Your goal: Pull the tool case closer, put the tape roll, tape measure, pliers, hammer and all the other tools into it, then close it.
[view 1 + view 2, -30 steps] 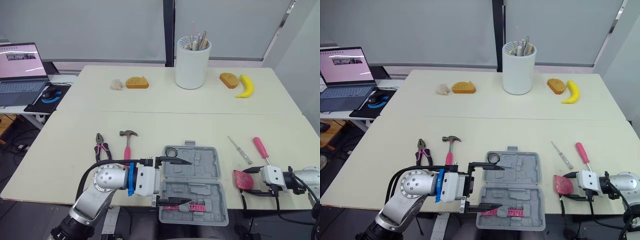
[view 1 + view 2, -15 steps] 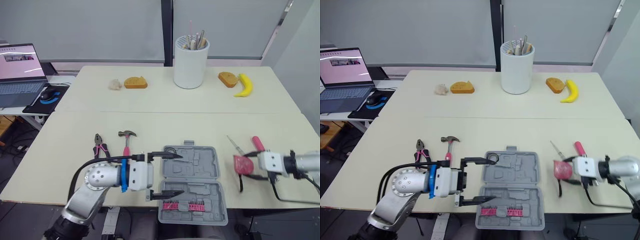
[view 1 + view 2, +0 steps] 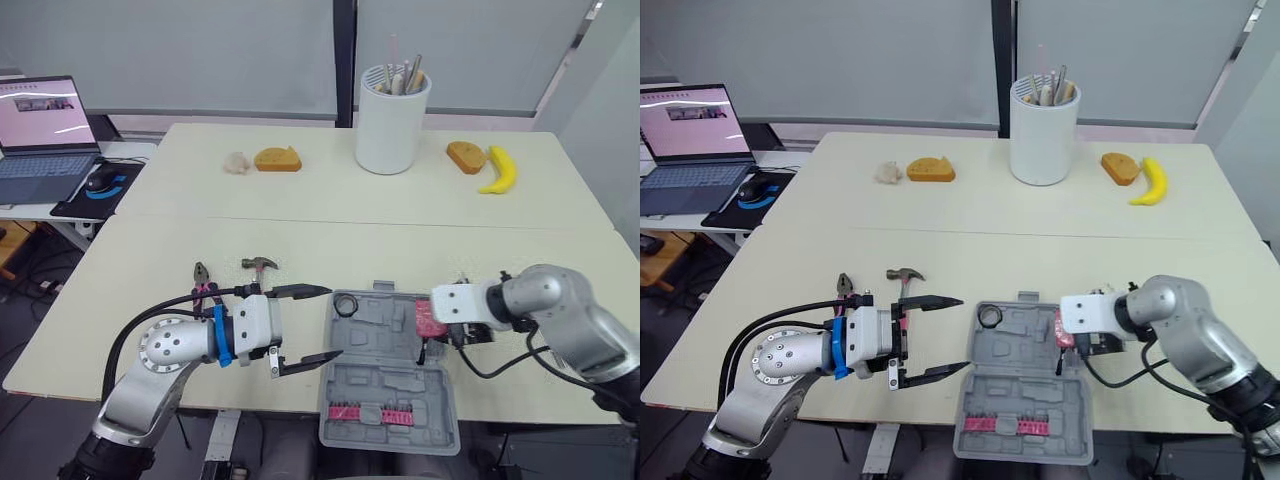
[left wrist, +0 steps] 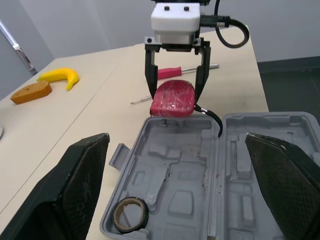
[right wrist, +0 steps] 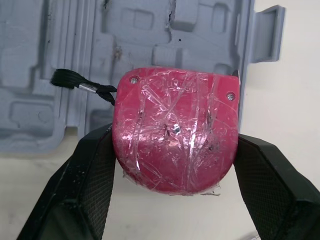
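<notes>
The grey tool case (image 3: 385, 365) lies open near the table's front edge, with the tape roll (image 3: 347, 304) in its far left corner and a pink bit rack (image 3: 375, 412) in the near half. My right gripper (image 3: 431, 322) is shut on the red tape measure (image 5: 175, 147) and holds it over the case's far right rim; its black strap dangles into the tray. My left gripper (image 3: 333, 322) stands open just left of the case, holding nothing. Pliers (image 3: 203, 285) and a hammer (image 3: 258, 268) lie left of it. A red-handled screwdriver (image 4: 175, 72) lies right of the case.
At the back stand a white holder (image 3: 392, 122) of utensils, a banana (image 3: 500, 171), two bread pieces (image 3: 277, 159) (image 3: 466, 156) and a small pale lump (image 3: 236, 164). A laptop (image 3: 45, 125) and mouse (image 3: 100, 182) sit on a side desk at the left.
My right gripper has carried the tape measure leftward from the table's right side to the case's rim. My left gripper has drawn back left, off the case. The camera has shifted.
</notes>
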Controlling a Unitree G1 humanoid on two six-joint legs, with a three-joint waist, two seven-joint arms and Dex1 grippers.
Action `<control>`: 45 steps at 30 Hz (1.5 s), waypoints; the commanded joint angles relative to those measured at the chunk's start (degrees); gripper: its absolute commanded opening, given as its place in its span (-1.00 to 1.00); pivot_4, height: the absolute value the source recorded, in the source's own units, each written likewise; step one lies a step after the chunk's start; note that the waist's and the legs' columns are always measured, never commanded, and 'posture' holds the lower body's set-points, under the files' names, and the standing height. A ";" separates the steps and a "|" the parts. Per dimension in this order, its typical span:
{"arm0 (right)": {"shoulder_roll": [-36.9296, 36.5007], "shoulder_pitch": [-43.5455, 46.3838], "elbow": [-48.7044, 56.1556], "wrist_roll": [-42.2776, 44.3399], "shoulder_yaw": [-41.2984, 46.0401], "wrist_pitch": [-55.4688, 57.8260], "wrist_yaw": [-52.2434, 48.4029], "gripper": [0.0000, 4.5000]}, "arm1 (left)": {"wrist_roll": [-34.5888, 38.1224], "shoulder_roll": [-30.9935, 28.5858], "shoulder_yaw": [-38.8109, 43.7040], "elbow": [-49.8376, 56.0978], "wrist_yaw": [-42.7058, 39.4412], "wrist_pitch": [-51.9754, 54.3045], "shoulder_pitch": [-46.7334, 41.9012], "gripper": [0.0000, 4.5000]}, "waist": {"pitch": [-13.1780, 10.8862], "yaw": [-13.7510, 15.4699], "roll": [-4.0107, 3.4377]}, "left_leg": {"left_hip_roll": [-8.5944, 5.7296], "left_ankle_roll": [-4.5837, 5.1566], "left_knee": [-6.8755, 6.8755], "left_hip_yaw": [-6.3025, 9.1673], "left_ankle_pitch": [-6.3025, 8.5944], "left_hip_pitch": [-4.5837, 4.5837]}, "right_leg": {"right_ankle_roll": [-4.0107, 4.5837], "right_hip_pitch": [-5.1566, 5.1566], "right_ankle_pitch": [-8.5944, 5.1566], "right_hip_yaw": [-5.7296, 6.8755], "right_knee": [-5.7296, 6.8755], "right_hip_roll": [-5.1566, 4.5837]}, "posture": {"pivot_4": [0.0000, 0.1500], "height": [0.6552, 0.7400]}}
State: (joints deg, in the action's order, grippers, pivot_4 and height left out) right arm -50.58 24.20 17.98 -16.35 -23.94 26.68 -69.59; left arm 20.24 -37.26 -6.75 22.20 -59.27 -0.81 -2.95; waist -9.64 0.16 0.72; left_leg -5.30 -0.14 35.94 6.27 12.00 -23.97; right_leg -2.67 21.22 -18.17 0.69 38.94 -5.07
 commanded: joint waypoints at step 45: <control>5.00 -3.20 6.40 5.12 8.80 4.33 1.16 0.98 | -3.07 1.64 -2.74 -2.14 -1.03 -6.58 0.72 1.00 | 0.00 -0.26 0.00 | 0.03 -0.01 0.01 0.02 -0.01 0.07 | -0.01 -0.03 0.01 0.00 0.05 0.06 | 1.00 1.00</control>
State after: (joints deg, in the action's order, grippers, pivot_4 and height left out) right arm -45.66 21.48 21.66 -14.73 -18.52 30.38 -68.13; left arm 16.55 -35.89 -9.45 19.54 -60.23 -6.70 -1.58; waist -9.64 -0.10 0.72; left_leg -5.28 -0.15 35.95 6.29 11.99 -23.90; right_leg -2.68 21.18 -18.15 0.69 38.98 -5.02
